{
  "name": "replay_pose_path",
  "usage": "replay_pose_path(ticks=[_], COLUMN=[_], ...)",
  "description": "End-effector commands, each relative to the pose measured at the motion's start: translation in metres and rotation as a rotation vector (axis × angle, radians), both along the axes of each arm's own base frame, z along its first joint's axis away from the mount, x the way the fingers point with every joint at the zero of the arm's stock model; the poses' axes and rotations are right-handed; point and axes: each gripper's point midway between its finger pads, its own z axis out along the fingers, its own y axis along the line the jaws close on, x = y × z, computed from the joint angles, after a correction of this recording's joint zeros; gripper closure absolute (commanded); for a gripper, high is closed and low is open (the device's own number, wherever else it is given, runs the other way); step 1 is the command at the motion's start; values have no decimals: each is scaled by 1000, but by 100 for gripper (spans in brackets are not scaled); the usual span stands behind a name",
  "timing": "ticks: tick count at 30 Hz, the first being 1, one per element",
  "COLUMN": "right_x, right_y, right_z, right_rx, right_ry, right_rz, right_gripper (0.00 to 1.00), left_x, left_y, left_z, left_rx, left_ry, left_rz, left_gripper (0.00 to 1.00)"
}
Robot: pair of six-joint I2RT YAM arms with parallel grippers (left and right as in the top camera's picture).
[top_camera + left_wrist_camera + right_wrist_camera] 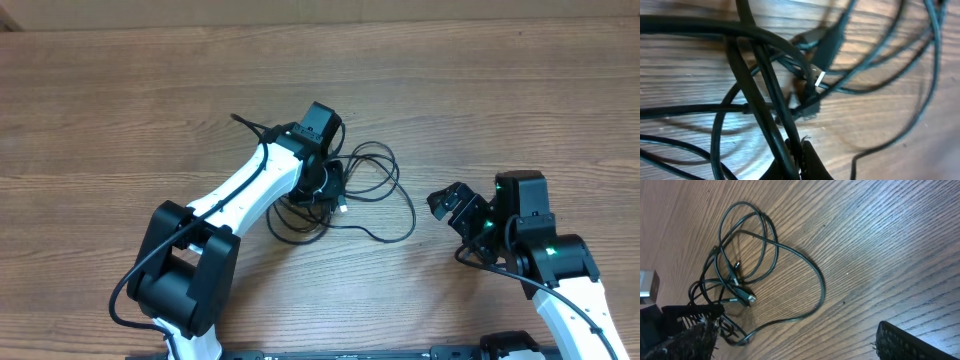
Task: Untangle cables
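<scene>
Two cables [350, 195] lie in a loose tangle on the table [120, 100] — left gripper [802, 160] sits in the knot, clamped together on a strand. Right gripper [447, 208] hovers near their right side, jaws spread wide — touching neither.

We see the cables [385, 190] heaped near the middle of the table [120, 90]. The left gripper [325, 185] sits at their middle, seemingly among the strands. The right gripper [452, 205] lies well apart to their right.

Left tool [328, 187] down among the cables [411, 212]; right tool [452, 205] apart
</scene>
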Motion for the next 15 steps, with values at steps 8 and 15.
replay_pose_path(ticks=[8,15], right_x=[2,2], right_y=[1,1], right_z=[3,3], right_rx=[35,34], right_ry=[5,3], right_rz=[-45,-44], right_gripper=[0,0], left_x=[11,6], left_y=[-17,-15], left_z=[77,79], left_rx=[-101,-96], left_ry=[-136,-118], left_rz=[-163,-164], left_gripper=[96,96])
